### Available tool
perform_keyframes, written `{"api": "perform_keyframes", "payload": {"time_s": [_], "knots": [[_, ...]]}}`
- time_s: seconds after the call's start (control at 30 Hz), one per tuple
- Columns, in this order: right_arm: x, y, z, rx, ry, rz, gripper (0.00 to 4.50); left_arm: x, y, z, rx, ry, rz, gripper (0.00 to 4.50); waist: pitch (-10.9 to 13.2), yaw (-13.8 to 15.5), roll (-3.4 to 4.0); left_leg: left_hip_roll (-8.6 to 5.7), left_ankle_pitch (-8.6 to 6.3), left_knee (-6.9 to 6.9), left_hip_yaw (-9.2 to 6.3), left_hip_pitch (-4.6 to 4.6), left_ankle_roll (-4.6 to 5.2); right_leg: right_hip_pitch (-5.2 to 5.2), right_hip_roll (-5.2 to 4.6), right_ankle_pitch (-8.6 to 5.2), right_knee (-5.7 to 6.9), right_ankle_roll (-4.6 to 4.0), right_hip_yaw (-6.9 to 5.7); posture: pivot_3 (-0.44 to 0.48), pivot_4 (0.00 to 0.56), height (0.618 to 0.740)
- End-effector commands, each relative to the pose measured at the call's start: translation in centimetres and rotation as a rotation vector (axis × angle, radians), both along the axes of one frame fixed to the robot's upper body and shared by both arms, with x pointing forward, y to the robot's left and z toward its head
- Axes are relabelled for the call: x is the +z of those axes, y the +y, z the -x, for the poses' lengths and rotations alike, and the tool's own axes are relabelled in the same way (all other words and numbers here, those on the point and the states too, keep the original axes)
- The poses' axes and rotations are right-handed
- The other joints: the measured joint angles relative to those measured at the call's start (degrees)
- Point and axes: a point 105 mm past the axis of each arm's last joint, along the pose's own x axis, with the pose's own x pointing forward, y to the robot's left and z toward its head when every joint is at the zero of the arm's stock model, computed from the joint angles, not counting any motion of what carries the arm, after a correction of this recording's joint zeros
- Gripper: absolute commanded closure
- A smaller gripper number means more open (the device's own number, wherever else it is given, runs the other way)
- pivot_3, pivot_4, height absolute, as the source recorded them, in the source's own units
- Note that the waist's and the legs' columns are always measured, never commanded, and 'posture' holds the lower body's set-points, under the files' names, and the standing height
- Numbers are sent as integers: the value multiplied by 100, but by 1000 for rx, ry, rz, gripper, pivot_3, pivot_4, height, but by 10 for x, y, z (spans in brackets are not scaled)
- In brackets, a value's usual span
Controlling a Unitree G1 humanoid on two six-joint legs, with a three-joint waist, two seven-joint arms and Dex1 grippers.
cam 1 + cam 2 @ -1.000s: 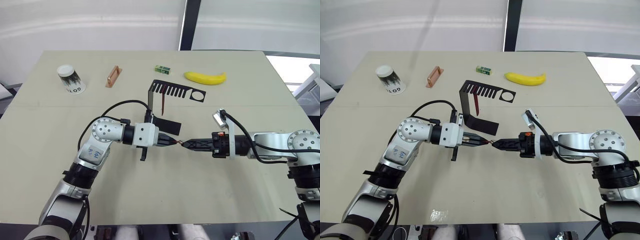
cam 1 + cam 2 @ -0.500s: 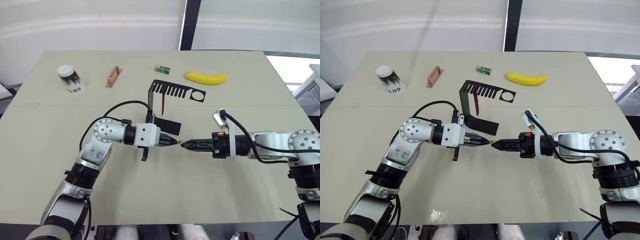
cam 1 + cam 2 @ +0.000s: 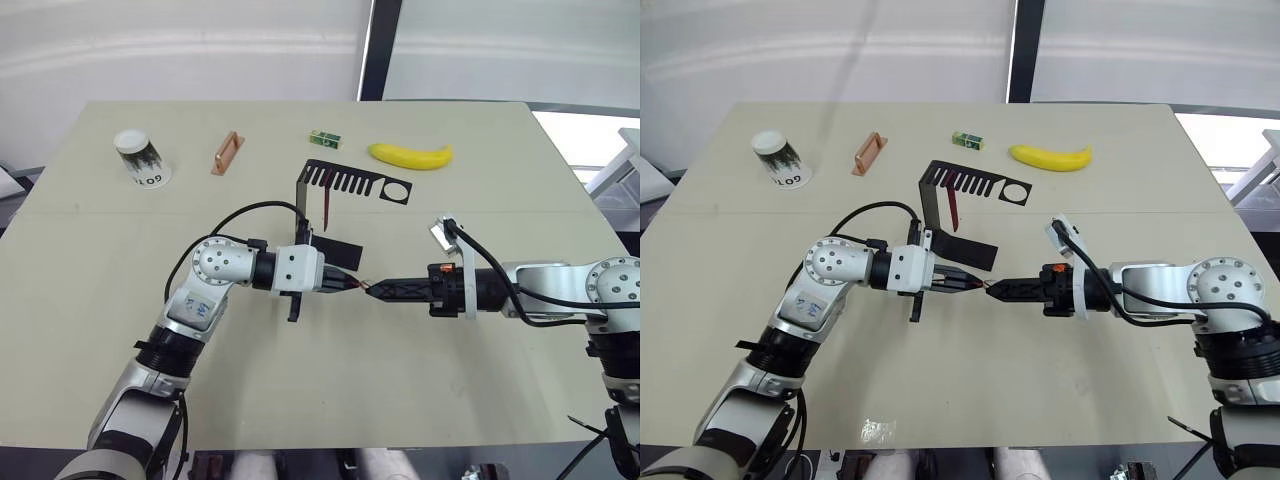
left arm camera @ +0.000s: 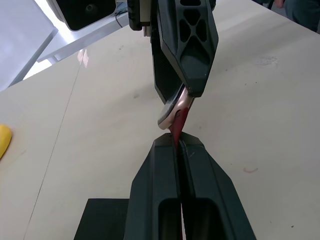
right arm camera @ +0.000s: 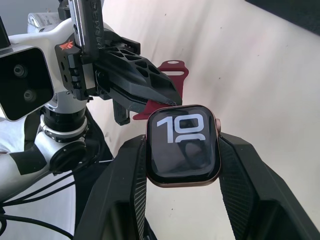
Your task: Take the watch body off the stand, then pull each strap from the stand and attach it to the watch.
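Note:
My right gripper [image 3: 376, 289] is shut on the watch body [image 5: 182, 145], a black-faced case with a rose-gold rim showing "10". My left gripper [image 3: 352, 284] is shut on a dark-red strap [image 4: 179, 119], held edge-on between its fingers. The strap's free end touches the edge of the watch body, with both grippers tip to tip above the table, just in front of the stand's base. The black stand [image 3: 354, 182] is behind them. Another dark-red strap [image 3: 327, 205] hangs from one of its comb slots.
Along the far side of the table lie a banana [image 3: 410, 155], a small green box [image 3: 322, 139], a copper-coloured bracket [image 3: 227, 152] and a paper cup [image 3: 140, 157]. The stand's base plate [image 3: 338, 253] sits close behind my left gripper.
Both grippers have drifted slightly to the right together, still tip to tip. My left elbow has swung right as well. The stand and its hanging strap have not moved.

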Motion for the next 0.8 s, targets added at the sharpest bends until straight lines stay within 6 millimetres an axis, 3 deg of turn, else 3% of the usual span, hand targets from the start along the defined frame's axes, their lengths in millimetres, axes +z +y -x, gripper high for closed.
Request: {"api": "perform_keyframes", "payload": {"time_s": [0.03, 0.8], "knots": [[10, 11, 12, 82, -34, -41, 2989, 14, -8, 3, -19, -40, 41, 4500, 0, -2, 0, 0, 0, 0, 0, 0, 0, 0, 0, 0, 0, 0, 0, 0, 150, 740], [12, 17, 12, 89, -50, -52, 2989, 15, -13, 4, -19, -38, 49, 4500, 0, 1, 0, 0, 0, -1, 0, 0, 0, 0, 0, 0, -1, 1, 0, 0, 150, 740]]}}
